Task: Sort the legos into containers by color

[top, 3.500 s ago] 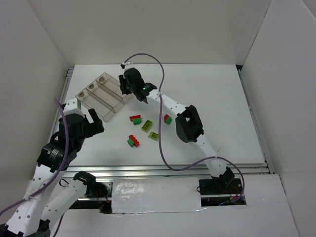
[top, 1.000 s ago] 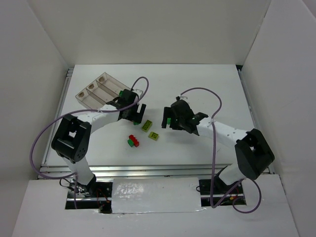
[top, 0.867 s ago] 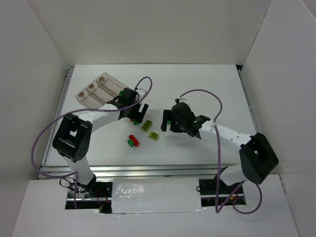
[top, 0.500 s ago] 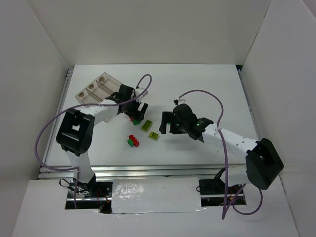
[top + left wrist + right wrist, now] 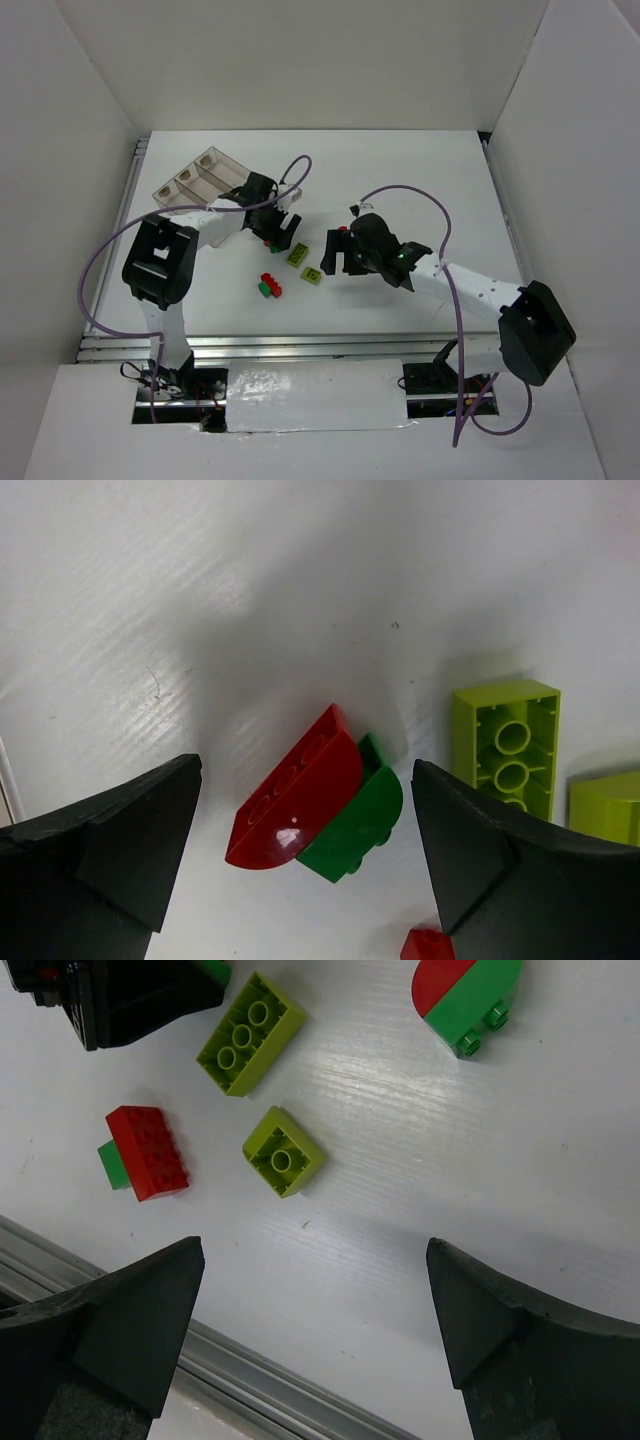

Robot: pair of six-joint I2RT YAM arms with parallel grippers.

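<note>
A red half-round lego (image 5: 295, 800) stuck to a dark green one (image 5: 355, 825) lies on the table between the fingers of my open left gripper (image 5: 305, 780), untouched. From above, that gripper (image 5: 276, 230) covers most of this pair. A long yellow-green lego (image 5: 250, 1032), a small yellow-green lego (image 5: 284, 1150) and a red lego on a green one (image 5: 147, 1152) lie ahead of my open right gripper (image 5: 314, 1250), which holds nothing. Another red-and-green half-round pair (image 5: 466, 995) lies beside them. The clear three-compartment containers tray (image 5: 197, 180) stands at the back left.
White walls enclose the table on three sides. A grey metal rail (image 5: 250, 1380) runs along the near edge, just below my right gripper. Purple cables (image 5: 400, 190) loop above both arms.
My right gripper has slid right and nearer, toward the small yellow-green lego. My left gripper has settled over the red-and-green pair, its elbow swinging right. The left stayed open and the right opened wider; no lego moved.
</note>
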